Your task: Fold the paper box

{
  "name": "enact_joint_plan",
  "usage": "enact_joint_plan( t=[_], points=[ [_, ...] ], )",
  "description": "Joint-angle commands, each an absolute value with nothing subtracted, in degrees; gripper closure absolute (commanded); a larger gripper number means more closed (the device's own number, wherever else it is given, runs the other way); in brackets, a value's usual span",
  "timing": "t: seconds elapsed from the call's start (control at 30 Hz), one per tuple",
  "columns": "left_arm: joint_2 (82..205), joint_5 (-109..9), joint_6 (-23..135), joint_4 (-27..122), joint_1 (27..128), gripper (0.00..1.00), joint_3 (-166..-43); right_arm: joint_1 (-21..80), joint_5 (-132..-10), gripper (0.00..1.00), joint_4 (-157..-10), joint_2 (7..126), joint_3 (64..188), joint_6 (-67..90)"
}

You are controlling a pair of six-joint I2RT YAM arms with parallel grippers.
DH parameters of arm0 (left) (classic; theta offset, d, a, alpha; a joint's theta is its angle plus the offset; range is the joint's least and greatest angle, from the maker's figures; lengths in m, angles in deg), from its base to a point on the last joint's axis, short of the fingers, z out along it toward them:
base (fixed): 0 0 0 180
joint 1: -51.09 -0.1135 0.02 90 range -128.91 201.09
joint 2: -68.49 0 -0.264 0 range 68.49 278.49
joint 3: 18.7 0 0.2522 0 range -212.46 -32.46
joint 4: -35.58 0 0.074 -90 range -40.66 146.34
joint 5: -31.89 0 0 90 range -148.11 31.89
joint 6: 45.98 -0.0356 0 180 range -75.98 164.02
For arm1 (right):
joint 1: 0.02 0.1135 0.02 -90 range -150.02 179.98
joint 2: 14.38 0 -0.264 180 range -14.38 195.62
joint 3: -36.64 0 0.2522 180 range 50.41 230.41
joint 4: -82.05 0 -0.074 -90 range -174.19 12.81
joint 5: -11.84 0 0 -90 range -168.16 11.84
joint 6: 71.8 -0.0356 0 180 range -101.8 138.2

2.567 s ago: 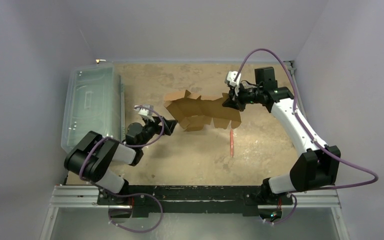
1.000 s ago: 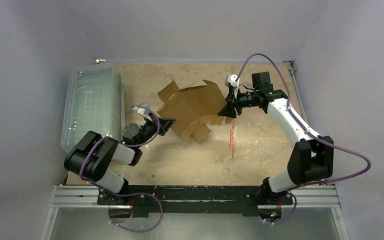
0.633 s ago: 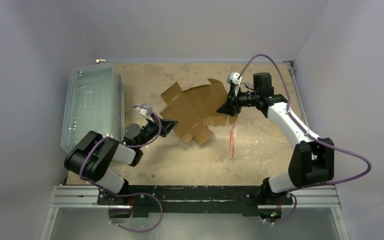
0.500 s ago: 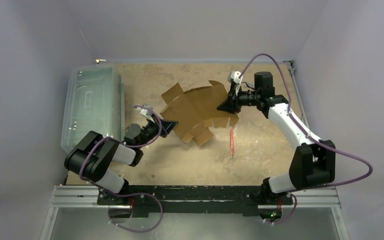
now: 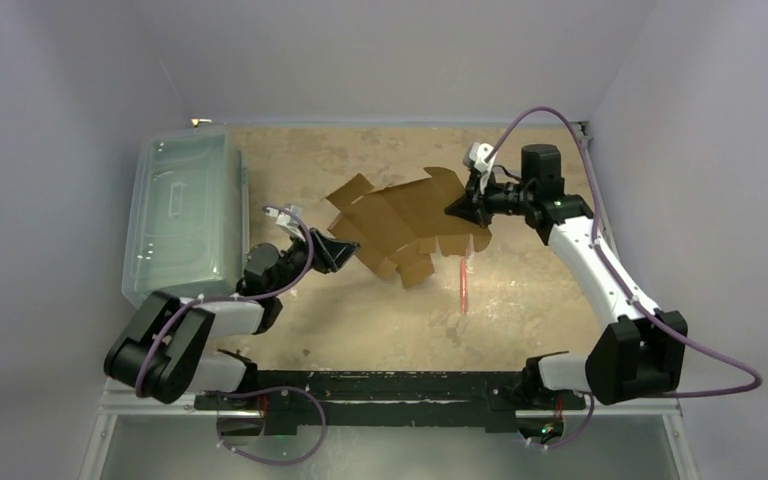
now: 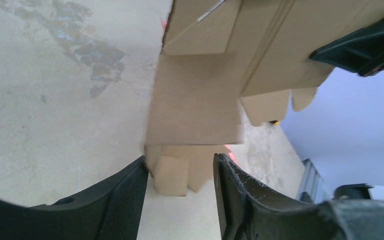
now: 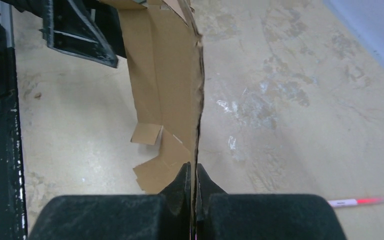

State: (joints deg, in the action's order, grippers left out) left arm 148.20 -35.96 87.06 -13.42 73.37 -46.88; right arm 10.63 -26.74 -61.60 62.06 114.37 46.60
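right claw [image 7: 195,182]: fingers pinched tight on the near edge of the paper box
paper box [image 7: 162,90]: brown cardboard sheet seen almost edge-on, rising from the claw to the top of view, with small flaps at its lower left
left claw [image 7: 80,35]: black, upper left, by the sheet's far end; contact unclear
bench [image 7: 290,100]: mottled beige
red pen [image 7: 356,202]: lying at lower right, apart from the sheet
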Motion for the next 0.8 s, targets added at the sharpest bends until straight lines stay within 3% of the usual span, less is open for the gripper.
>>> enact_joint_plan(
  t=[0.0,0.13,0.27,0.4,0.77],
  points=[
    [139.1,-34.9,88.6,-7.3,73.3,0.48,-45.9,8.9,-26.7,1.00,-63.5,58.8,114.1,46.8],
    [128.9,-38.5,87.7,0.4,73.0,0.48,-42.3,8.2,-25.8,1.00,-63.3,58.8,114.2,46.4],
    [117.6,-50.9,88.1,14.9,72.9,0.49,-40.8,7.8,-24.4,1.00,-62.8,58.5,114.1,46.8],
    [110.8,-59.6,88.0,23.3,72.9,0.61,-40.0,7.1,-23.8,1.00,-62.0,58.1,114.4,47.5],
    [121.2,-52.2,78.0,18.8,73.0,0.74,-46.2,7.1,-18.1,1.00,-51.5,48.7,116.8,56.2]
  ],
)
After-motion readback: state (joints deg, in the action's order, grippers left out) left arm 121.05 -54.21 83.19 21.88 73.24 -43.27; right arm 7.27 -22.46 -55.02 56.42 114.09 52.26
